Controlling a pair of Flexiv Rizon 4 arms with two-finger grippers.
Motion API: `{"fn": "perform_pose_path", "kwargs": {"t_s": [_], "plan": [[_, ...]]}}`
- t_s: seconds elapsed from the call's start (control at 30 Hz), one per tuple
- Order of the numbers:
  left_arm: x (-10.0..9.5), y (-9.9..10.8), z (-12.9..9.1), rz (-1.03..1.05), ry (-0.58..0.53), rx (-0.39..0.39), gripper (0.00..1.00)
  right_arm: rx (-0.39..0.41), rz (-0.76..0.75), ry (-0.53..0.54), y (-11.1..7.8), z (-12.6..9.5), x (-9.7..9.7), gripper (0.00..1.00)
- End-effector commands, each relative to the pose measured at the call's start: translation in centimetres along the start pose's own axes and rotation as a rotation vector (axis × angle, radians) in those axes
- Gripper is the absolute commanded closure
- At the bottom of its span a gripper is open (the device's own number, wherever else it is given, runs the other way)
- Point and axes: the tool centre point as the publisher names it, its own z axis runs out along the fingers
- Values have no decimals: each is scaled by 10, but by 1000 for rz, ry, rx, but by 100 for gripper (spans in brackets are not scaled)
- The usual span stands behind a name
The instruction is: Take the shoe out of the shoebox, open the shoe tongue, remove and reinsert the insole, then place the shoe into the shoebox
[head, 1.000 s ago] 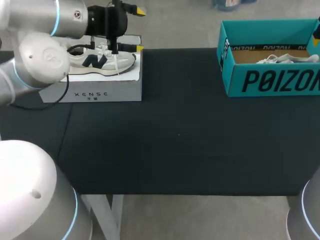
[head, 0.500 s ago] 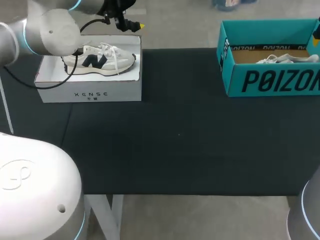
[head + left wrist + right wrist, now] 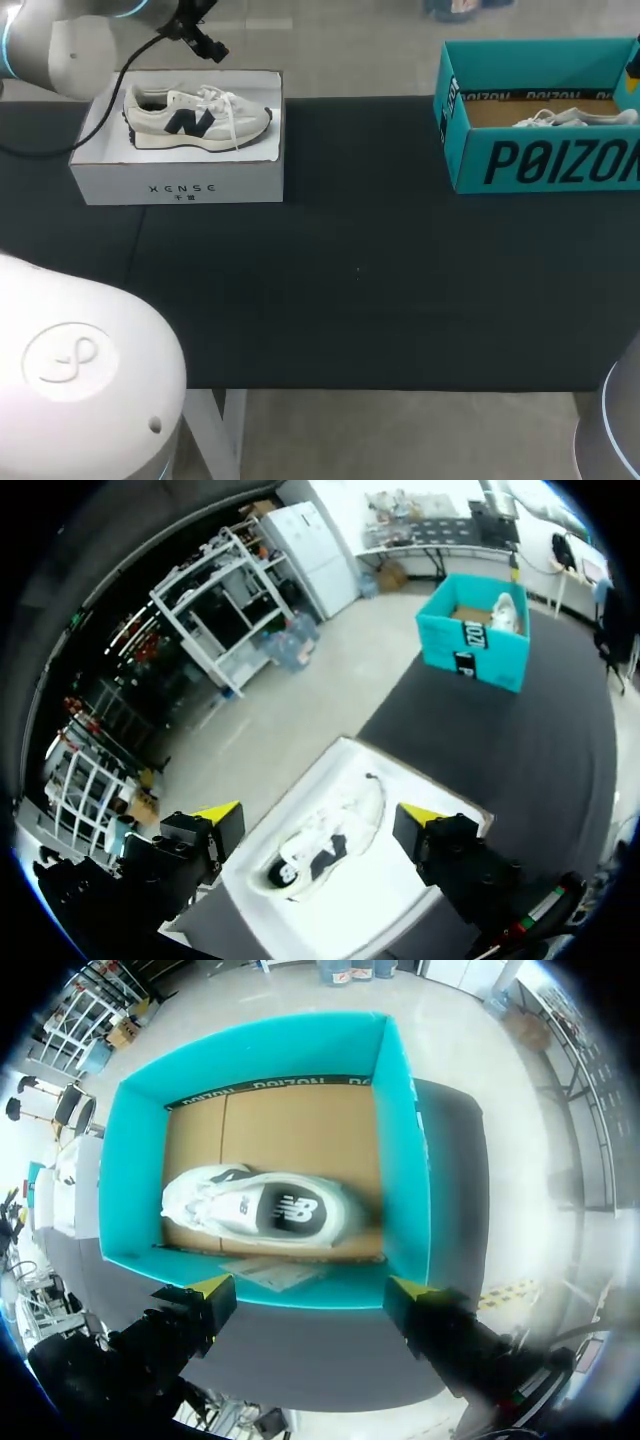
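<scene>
A cream shoe with a dark side logo (image 3: 195,115) stands upright in the open white shoebox (image 3: 180,185) at the table's back left. In the left wrist view that shoe (image 3: 325,842) lies well below my left gripper (image 3: 319,814), which hangs high above the white shoebox (image 3: 400,905), open and holding nothing. A second white shoe (image 3: 555,118) lies in the teal shoebox (image 3: 545,160) at the back right. My right gripper (image 3: 311,1287) hovers open above the near wall of the teal shoebox (image 3: 405,1160), over the white shoe (image 3: 265,1210).
A black cloth (image 3: 360,270) covers the table between the two boxes. My left arm (image 3: 60,40) enters at the back left corner, trailing a black cable (image 3: 130,75) over the white shoebox's rim.
My left gripper has drawn back to the left, out of the head view. The cream shoe now shows uncovered. The right arm has not moved.
</scene>
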Motion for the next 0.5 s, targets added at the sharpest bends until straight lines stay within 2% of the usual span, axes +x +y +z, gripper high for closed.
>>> {"fn": "perform_pose_path", "kwargs": {"t_s": [0.03, 0.17, 0.37, 0.5], "plan": [[-5, 3, 17, -962, -548, -799, 0, 0, 0, -1, 0, 0, 0, 0], [-11, 20, 34, -1066, -586, -896, 0, 0, 0, -1, 0, 0, 0, 0], [-17, 36, 53, -1157, -593, -987, 0, 0, 0, -1, 0, 0, 0, 0], [-18, 37, 56, -1138, -583, -993, 0, 0, 0, -1, 0, 0, 0, 0]]}}
